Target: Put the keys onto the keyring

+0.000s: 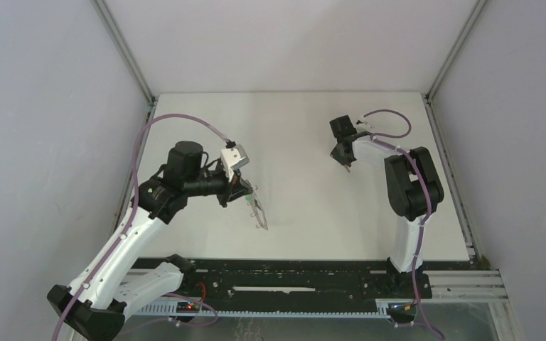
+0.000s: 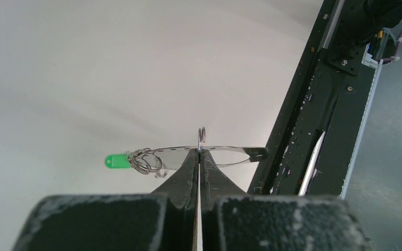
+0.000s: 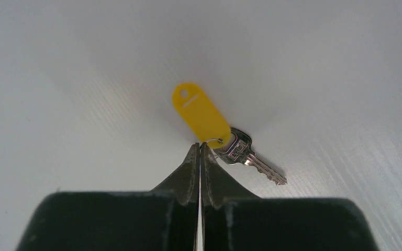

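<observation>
Left gripper [image 2: 200,150]: fingers fully closed, pinching the rim of the keyring [image 2: 256,153]. The ring shows edge-on, held clear of the table [image 2: 84,68], just beyond the black rail [image 2: 314,130]. The green-headed key [image 2: 116,161] sits among small wire loops at the ring end farthest from the rail. Right gripper [image 3: 200,147]: also closed, nipping the small ring of the yellow-headed key [image 3: 201,115], well beyond the rail, over its right part. Whether that key touches the table: cannot tell.
</observation>
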Controlling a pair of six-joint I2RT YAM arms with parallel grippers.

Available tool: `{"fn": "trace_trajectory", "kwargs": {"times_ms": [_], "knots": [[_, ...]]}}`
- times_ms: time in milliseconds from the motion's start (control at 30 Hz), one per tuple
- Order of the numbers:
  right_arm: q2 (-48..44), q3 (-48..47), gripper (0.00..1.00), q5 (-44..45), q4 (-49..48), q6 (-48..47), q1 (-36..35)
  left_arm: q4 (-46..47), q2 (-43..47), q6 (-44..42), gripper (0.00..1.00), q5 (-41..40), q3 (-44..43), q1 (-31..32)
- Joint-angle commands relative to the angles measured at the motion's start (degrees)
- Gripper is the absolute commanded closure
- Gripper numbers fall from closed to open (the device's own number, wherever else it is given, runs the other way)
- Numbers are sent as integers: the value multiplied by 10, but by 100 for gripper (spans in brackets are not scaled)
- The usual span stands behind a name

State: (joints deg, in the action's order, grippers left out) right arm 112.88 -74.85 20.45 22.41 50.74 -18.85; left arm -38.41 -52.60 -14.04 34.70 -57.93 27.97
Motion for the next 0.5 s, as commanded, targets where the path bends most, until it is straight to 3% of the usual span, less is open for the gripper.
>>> {"fn": "trace_trajectory", "kwargs": {"times_ms": [0, 467], "knots": [[-8, -15, 100, 17, -4, -7, -6, 6, 7, -7, 100, 6, -14, -3], [-77, 89, 100, 57, -63, -104, -119, 4, 23, 4, 100, 3, -12, -3]]}}
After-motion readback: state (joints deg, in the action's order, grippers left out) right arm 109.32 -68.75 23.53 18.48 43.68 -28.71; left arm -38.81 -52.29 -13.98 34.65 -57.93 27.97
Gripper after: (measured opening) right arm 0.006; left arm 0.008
